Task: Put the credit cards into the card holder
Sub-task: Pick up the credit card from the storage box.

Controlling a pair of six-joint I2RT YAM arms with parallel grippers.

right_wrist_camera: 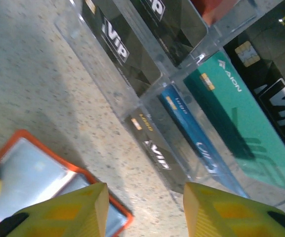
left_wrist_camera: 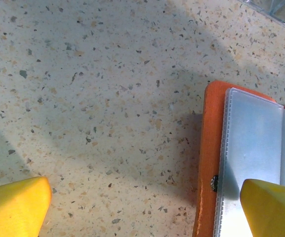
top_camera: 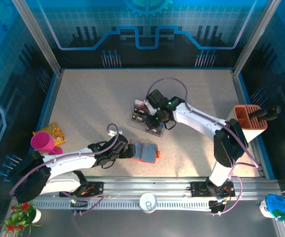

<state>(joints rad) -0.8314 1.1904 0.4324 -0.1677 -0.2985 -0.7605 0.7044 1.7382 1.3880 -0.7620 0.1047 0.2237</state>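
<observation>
My left gripper [top_camera: 126, 150] hangs low over the speckled beige tabletop [left_wrist_camera: 107, 98], jaws spread wide with nothing between them. A pink plastic cup [top_camera: 43, 142] stands well off to its left. In my left wrist view, one yellow fingertip [left_wrist_camera: 14, 207] is over bare table. The other is above the near page of the small orange-red leather-like folding card holder [left_wrist_camera: 207, 148]. The holder lies opened flat just to the right of this gripper, with its grey-blue plastic pockets [left_wrist_camera: 253, 133] facing up. I cannot tell whether that finger touches the page. Beyond the holder, my right gripper [top_camera: 154, 122] points down at the near edge of a clear acrylic slotted tray [right_wrist_camera: 107, 94]. Its two yellow fingers [right_wrist_camera: 68, 212] stand partly apart and grip nothing; only table, the tray's corner and the holder's edge show in the gap. From this wrist the holder's orange rim [right_wrist_camera: 48, 145] sits just off the left finger, near the tray but apart from it. The thin rectangular plastic credit cards [top_camera: 143, 114] stand on edge in the tray's slots. Straight ahead of the fingers is a black card [right_wrist_camera: 149, 140] with gold and white print. To the right of it are a blue card [right_wrist_camera: 191, 123] and then a teal card [right_wrist_camera: 231, 103]. Farther ahead, more black cards marked VIP [right_wrist_camera: 122, 47] lean in the rear slots.
</observation>
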